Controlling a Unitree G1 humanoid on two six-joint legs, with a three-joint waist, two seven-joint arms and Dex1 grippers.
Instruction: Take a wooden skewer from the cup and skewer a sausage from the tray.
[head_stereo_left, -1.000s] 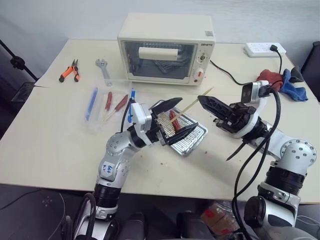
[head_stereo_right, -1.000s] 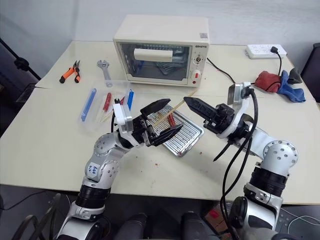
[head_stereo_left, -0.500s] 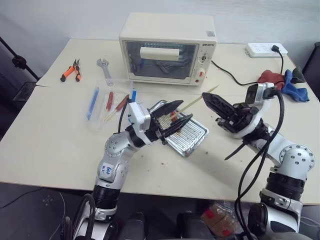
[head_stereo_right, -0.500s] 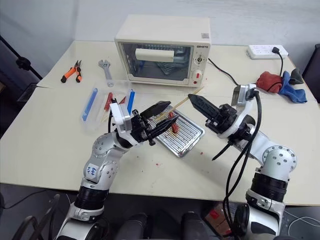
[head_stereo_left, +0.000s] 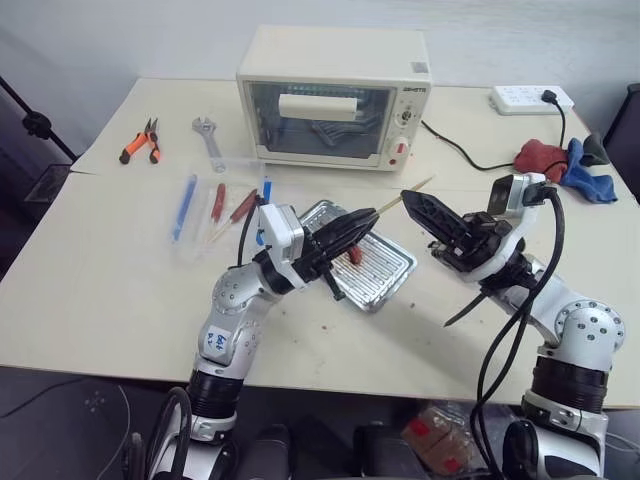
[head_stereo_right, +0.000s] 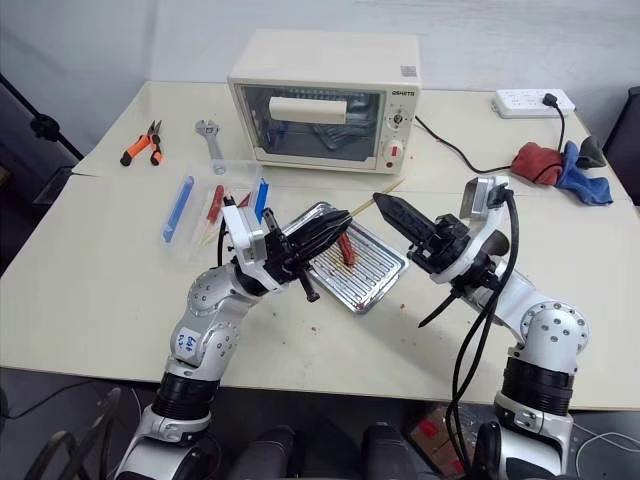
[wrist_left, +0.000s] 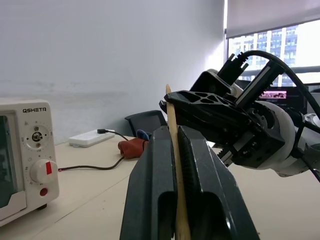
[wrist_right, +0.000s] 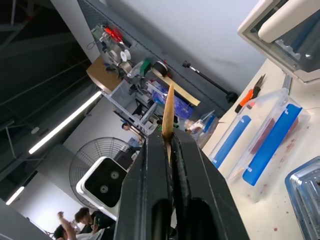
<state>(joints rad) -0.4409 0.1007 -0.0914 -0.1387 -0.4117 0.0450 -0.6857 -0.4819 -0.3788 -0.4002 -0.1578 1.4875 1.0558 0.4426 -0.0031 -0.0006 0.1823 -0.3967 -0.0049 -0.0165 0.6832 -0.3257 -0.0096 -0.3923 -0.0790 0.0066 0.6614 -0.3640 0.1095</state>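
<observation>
Wood skewer (wrist_left: 171, 125) held up over the table (head_stereo_left: 100, 280), centre of the head views, slanting from lower left to upper right

- Left gripper (head_stereo_left: 368, 216): clenched on the skewer. In its wrist view the stick runs up the seam between the two fingers (wrist_left: 150, 200) and pokes out past their tips
- Right gripper (head_stereo_left: 405, 196): reaches in from the right of the frame, tips pointing left. Its wrist view has the same stick pinched between its fingers (wrist_right: 145, 190), pointed end showing above them. So both grippers grip one skewer, tips near each other, just above the tray's upper edge
- Tray (head_stereo_left: 400, 268): silver, ribbed, lies at an angle at centre frame, partly under the left gripper
- Sausage (head_stereo_right: 345, 248): red-brown, lies in the tray just below the left gripper's tips. It looks apart from the skewer, though the fingers hide part of it, so not certain
- Oven (head_stereo_left: 335, 95): cream, top centre, door shut
- Pliers (head_stereo_left: 138, 140) and wrench (head_stereo_left: 207, 137): upper left
- Clear box (head_stereo_left: 215, 205) with blue sticks: left of the tray
- Power strip (head_stereo_left: 530, 97): upper right; red and blue cloths (head_stereo_left: 555, 160) below it
</observation>
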